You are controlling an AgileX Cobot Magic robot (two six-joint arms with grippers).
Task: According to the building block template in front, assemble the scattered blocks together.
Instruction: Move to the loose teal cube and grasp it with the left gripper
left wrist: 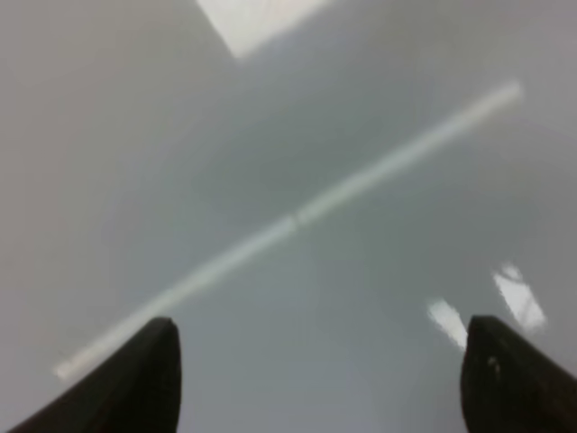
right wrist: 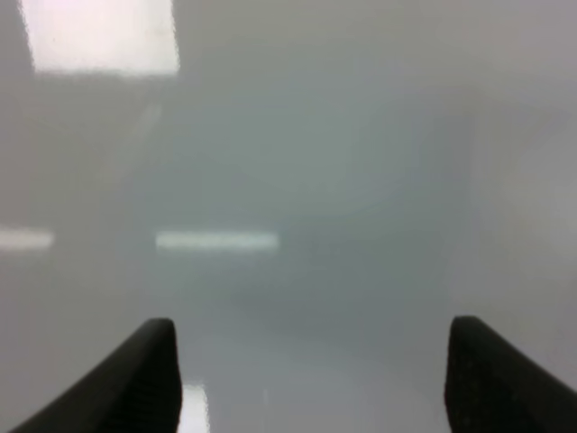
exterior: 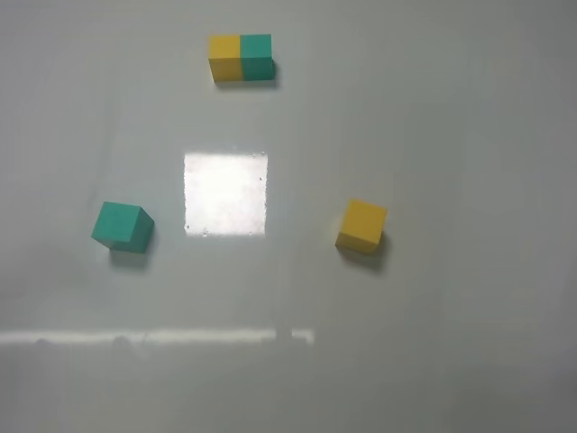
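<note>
The template (exterior: 241, 58) stands at the far middle of the table: a yellow cube and a teal-green cube joined side by side, yellow on the left. A loose teal-green cube (exterior: 123, 225) lies at the left, turned slightly. A loose yellow cube (exterior: 362, 225) lies at the right, also turned. Neither arm shows in the exterior high view. My left gripper (left wrist: 320, 379) is open and empty over bare table. My right gripper (right wrist: 311, 374) is open and empty over bare table. No cube shows in either wrist view.
The table (exterior: 451, 135) is a plain glossy grey surface. A bright square glare patch (exterior: 226, 193) sits between the loose cubes, and a bright glare stripe (exterior: 153, 337) runs across the near left.
</note>
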